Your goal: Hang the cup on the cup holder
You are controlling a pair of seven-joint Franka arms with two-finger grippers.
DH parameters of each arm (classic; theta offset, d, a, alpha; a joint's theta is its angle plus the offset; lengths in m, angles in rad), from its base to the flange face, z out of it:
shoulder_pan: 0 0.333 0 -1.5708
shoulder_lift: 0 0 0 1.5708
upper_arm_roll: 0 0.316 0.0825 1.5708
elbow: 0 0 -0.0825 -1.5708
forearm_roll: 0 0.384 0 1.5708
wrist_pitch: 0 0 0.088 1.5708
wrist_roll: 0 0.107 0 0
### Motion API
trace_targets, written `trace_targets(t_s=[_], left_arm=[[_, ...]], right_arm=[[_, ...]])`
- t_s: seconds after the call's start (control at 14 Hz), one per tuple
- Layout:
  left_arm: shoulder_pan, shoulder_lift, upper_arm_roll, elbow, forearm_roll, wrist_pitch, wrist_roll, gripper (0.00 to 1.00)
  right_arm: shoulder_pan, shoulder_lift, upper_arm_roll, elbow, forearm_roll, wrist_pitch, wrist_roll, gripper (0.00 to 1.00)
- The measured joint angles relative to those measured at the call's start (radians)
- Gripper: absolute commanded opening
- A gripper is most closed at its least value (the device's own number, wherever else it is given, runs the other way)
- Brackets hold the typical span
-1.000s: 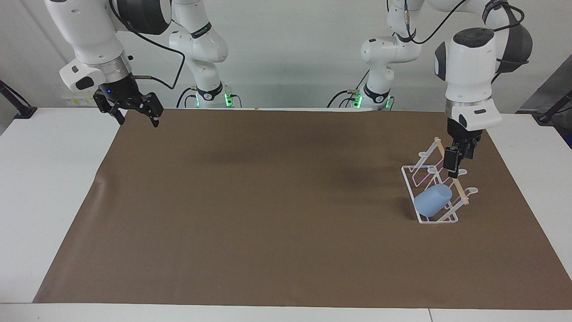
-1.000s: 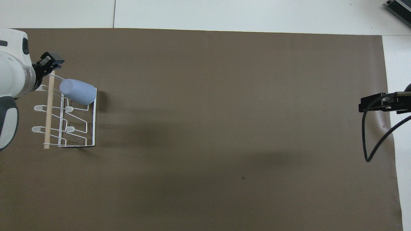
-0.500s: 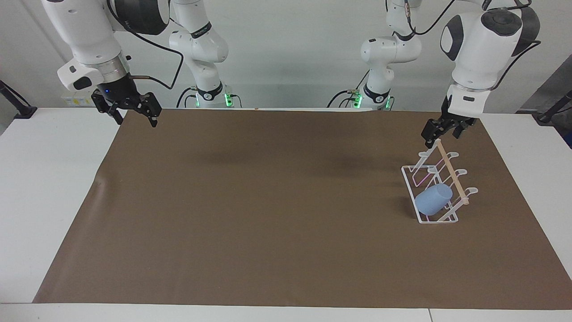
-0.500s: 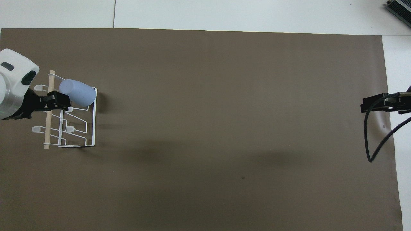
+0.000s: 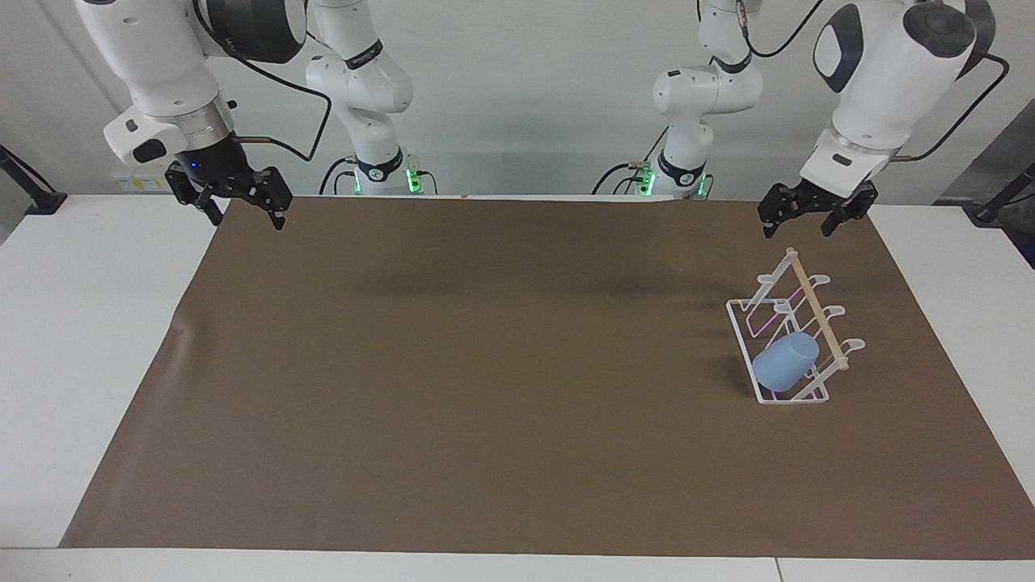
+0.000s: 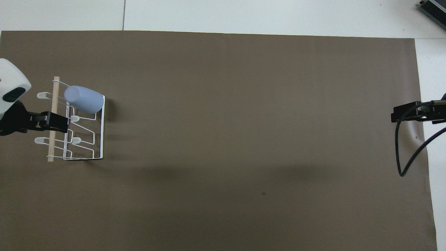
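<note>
My left pincer (image 5: pixel 796 220) hangs wide open, empty, above the white wire cup holder (image 5: pixel 788 339).
The small light-blue plastic cup (image 5: pixel 786 361) sits on its prongs at my ten o'clock; my right pincer (image 5: pixel 242 208) waits, open.

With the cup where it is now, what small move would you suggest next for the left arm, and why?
Probably just ease the left pincer on up to a rest pose. The cup already sits tilted on a prong of the cup holder, and the open, empty pincer hangs above the rack's nearer end. The right pincer waits, open, at its own end.

A light-blue cup (image 5: pixel 784 360) hangs tilted on a prong of the white wire cup holder (image 5: pixel 796 339), standing at the left arm's end of the desk.
</note>
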State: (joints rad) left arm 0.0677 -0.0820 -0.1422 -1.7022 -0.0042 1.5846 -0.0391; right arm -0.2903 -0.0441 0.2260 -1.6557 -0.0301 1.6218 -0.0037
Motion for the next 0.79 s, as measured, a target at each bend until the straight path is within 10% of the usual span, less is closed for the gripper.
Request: trace_targets(t_s=[0.79], left_arm=[[0.052, 0.053, -0.012, 0.098, -0.029, -0.047, 0.014, 1.0]], right_arm=[[0.0, 0.0, 0.0, -0.003, 0.0, 0.0, 0.0, 1.0]])
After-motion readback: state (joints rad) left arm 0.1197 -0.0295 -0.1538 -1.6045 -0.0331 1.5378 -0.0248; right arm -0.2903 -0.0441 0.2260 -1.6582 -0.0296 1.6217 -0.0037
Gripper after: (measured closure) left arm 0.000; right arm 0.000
